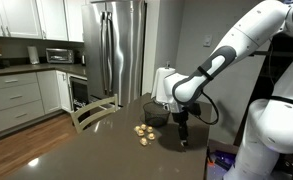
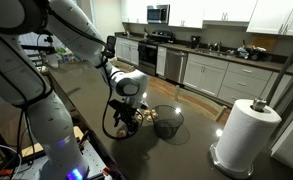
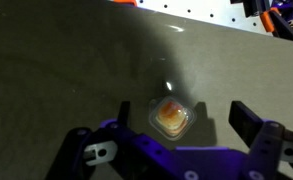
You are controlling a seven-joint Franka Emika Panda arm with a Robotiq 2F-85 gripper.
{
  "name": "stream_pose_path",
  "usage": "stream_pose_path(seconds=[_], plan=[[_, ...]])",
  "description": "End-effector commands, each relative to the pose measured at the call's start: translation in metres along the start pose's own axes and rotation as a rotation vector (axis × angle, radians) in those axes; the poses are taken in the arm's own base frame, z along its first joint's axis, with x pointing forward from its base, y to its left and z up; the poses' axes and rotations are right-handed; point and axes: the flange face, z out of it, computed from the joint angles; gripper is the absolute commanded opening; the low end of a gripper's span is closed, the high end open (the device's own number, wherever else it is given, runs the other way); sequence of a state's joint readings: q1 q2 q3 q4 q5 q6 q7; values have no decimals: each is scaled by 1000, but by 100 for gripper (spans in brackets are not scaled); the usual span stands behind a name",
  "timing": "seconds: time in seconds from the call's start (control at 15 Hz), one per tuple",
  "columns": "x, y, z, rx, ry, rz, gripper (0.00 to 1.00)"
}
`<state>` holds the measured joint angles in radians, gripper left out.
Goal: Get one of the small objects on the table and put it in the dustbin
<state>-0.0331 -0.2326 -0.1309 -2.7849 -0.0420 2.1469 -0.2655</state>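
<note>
A small clear plastic cup with orange filling lies on the dark table. My gripper is open, with one finger on each side of the cup and neither touching it. In an exterior view the gripper points down just above the table, to the right of a pile of several small tan objects. The small dark mesh dustbin stands on the table behind the pile. It also shows in an exterior view, next to the gripper.
A white paper towel roll stands on the table near the dustbin. A chair is pushed up to the table's far side. A steel fridge and kitchen counters stand behind.
</note>
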Motion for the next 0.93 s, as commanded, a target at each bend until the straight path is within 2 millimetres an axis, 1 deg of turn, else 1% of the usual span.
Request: stream_pose_path(seconds=[0.0, 0.33, 0.4, 0.47, 0.73, 0.87], plan=[[10, 0, 11, -39, 4, -38, 100], [19, -2, 14, -94, 28, -62, 100], [19, -1, 12, -101, 31, -65, 75], [19, 0, 11, -107, 31, -69, 73], [19, 3, 9, -124, 30, -80, 45], [17, 5, 6, -127, 31, -80, 34]])
